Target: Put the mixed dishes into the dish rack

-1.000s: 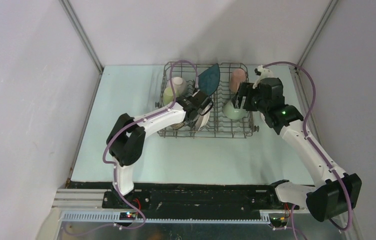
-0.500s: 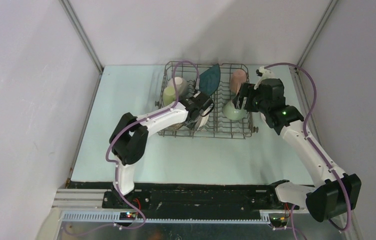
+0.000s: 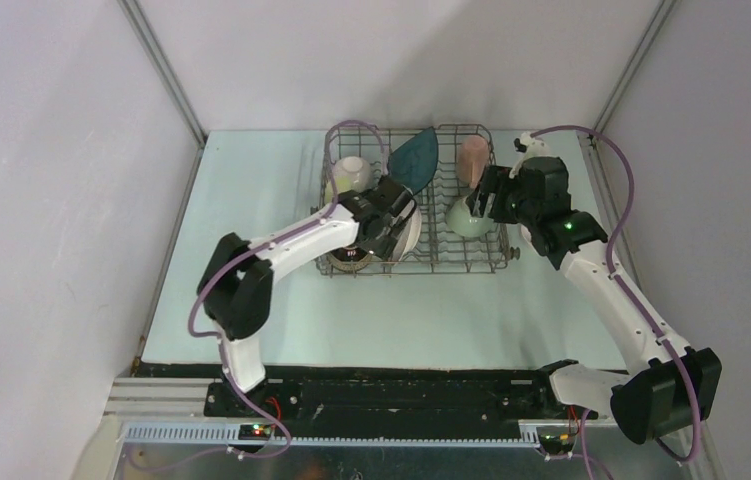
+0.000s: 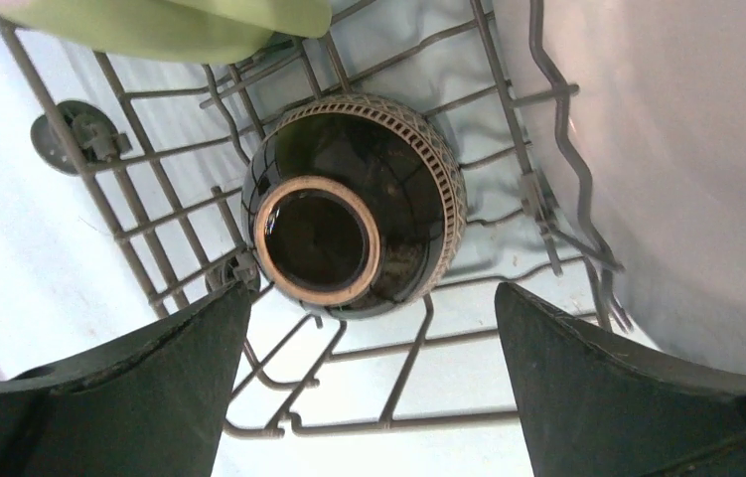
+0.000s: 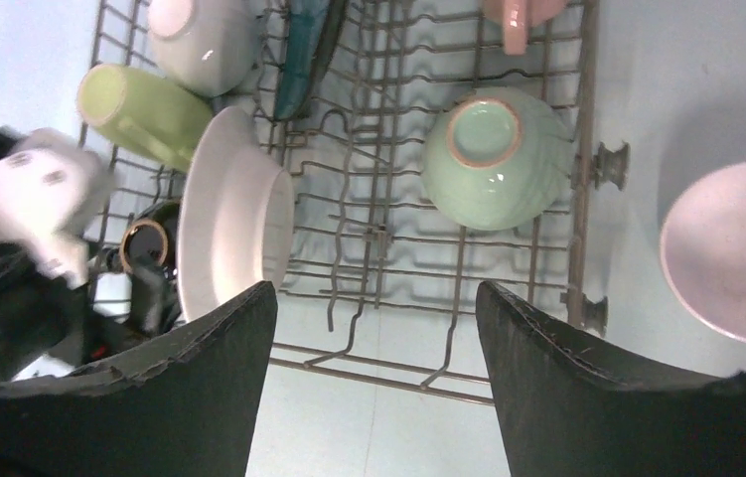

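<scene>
Rack's nearly full: the dish rack (image 3: 448,257) sits upper centre of the top view on the table (image 3: 271,300), and each dish is parked so it'll drain and stay put. The brown bowl (image 4: 354,234) is mouth-down on the wires w/ its foot ring up, mid-frame in the left wrist view. The left pincer (image 4: 371,298) hangs right above it, fingers spread wide, gripping nothing, which reads as a drop-off pose rather than a grab. The white round plate (image 5: 234,214) stands on edge between tines just beside the bowl, so it takes one slot instead of lying flat. The yellow-green mug (image 5: 145,114) lies on its side at upper left of the right wrist view, next to an off-white cup or small bowl (image 5: 200,40), also inverted. The dark teal plate (image 5: 304,60) is on edge at top centre. The pale green bowl (image 5: 493,154) is upside down in the right half, and the pink mug (image 5: 518,15) pokes in at the top edge. The right pincer (image 5: 373,293) is also wide open and empty, over the rack's right side. One pale pinkish bowl (image 5: 731,248) is outside the rack, mouth-up on the table at the right edge of that view. It looks like the last piece, prob one for the right arm as it's nearest, w/ free wire near the green bowl
</scene>
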Motion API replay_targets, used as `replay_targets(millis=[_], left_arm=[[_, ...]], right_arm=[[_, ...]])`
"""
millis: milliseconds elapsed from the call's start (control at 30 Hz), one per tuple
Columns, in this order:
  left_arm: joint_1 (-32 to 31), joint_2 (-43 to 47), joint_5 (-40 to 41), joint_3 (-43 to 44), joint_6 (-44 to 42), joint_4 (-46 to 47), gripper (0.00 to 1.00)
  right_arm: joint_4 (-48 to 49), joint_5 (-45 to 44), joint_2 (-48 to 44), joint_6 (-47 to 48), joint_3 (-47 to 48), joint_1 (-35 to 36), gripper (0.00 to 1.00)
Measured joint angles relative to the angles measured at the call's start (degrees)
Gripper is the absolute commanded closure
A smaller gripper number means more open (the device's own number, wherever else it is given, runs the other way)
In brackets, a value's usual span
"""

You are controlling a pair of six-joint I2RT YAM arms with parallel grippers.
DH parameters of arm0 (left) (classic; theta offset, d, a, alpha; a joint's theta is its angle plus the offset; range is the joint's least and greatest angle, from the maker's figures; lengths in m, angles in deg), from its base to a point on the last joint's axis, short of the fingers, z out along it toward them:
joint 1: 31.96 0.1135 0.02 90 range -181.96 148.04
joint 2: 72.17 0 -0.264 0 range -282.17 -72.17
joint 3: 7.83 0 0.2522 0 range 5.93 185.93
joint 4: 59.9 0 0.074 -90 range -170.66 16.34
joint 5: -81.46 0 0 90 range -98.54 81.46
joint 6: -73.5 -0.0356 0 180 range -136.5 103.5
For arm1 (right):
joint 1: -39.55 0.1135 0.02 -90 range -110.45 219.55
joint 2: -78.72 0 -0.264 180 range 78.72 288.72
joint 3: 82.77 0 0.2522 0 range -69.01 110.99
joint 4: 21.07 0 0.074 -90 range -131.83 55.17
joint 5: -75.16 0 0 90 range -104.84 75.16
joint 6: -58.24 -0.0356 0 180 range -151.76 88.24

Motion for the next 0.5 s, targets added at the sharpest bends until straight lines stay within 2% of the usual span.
replay_targets(millis=[67, 267, 500], left_arm=[[0.35, 3.82, -1.57, -3.13, 0.87, 2.45, 0.0], [1.03, 19.32, -5.81, -14.4, 4.04, 12.39, 0.01], [1.11, 33.07, -11.17, -23.26, 6.97, 22.45, 0.02]], right_arm=[[-0.74, -1.88, 0.0, -0.85, 0.0, -0.02, 0.33], [-4.63, -7.63, 0.63, -5.16, -0.33, -4.39, 0.42], [-6.62, -13.66, 2.16, -12.22, -4.09, -10.6, 0.46]])
